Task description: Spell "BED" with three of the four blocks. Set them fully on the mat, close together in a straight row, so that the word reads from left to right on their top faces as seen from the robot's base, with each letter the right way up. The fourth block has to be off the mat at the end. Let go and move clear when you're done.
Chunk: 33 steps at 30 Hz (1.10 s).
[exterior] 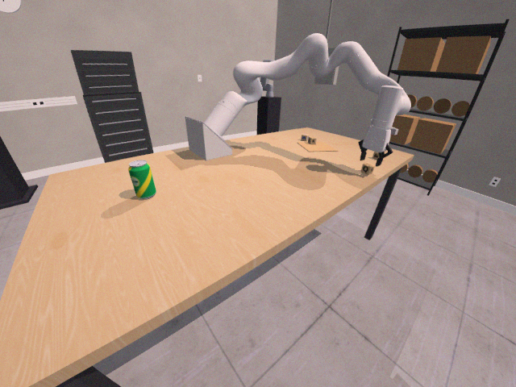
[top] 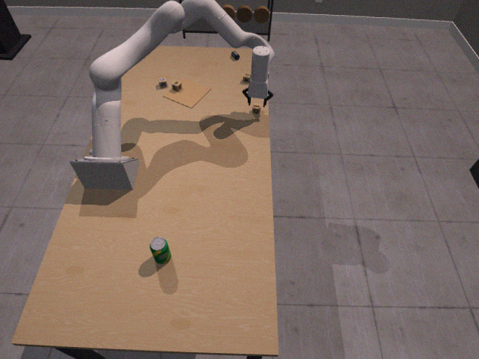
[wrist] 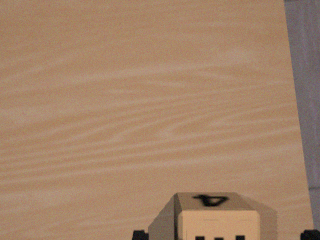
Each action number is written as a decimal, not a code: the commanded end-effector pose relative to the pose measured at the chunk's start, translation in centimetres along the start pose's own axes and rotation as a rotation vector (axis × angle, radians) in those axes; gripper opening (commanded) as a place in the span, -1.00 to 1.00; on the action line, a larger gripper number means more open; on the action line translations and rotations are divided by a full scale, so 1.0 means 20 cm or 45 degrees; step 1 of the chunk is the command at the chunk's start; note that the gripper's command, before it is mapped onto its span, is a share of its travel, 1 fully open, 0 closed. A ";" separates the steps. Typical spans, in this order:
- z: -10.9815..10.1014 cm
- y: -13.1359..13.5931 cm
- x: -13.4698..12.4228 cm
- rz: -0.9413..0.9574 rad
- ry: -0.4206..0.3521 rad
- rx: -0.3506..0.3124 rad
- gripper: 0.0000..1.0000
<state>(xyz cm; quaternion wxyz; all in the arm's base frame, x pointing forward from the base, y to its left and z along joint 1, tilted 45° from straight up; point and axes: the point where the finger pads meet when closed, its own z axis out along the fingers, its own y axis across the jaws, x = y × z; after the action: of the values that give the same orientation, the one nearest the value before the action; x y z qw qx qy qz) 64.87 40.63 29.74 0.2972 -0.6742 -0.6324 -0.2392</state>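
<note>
My gripper is open and hangs just above a wooden letter block that sits on the table near its right edge. The fingers stand to either side of the block without touching it. In the wrist view the block fills the bottom edge, with a dark letter on top that I cannot read. A second block lies a little behind the gripper. The thin tan mat lies further left. One block sits on its far corner, and another block lies just off it.
A small dark object lies near the table's far edge. A green can stands far away on the near half of the table. The table's right edge runs close beside the gripper. A shelf rack stands beyond the far edge.
</note>
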 end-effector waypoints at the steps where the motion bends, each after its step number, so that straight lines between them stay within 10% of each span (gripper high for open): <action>1: 0.03 0.00 0.00 -0.001 0.001 -0.002 0.68; 33: 0.21 0.00 0.00 -0.001 0.001 -0.002 0.68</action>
<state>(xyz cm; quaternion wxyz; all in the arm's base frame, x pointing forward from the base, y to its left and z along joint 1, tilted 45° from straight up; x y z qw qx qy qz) 64.63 43.72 26.62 0.2972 -0.6742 -0.6325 -0.2391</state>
